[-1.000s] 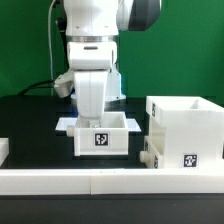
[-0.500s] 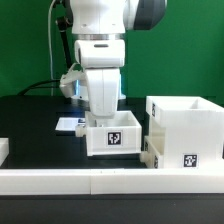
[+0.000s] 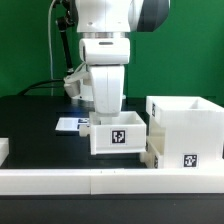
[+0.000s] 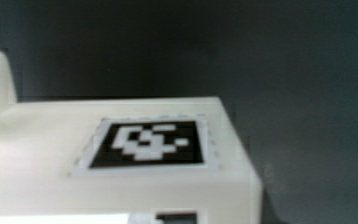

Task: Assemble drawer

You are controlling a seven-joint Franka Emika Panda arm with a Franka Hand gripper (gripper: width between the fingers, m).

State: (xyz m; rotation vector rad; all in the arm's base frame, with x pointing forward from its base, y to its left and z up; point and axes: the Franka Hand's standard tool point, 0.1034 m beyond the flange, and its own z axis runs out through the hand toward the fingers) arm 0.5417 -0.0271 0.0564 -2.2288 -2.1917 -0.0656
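Note:
A small white open-top tray with a black-and-white tag on its front sits just to the exterior view's left of the large white housing. My gripper reaches down into the tray from above and is shut on its wall; the fingertips are hidden inside it. The housing carries a tag low on its front. A second white part juts from the housing's lower left. In the wrist view the tray's tagged wall fills the lower left of the frame over the dark table.
A long low white rail runs along the front. The marker board lies flat behind the tray. Another white piece shows at the exterior view's left edge. Green wall behind.
My gripper and the tray in it have moved steadily to the exterior view's right, closing most of the gap to the housing. The housing has not moved.

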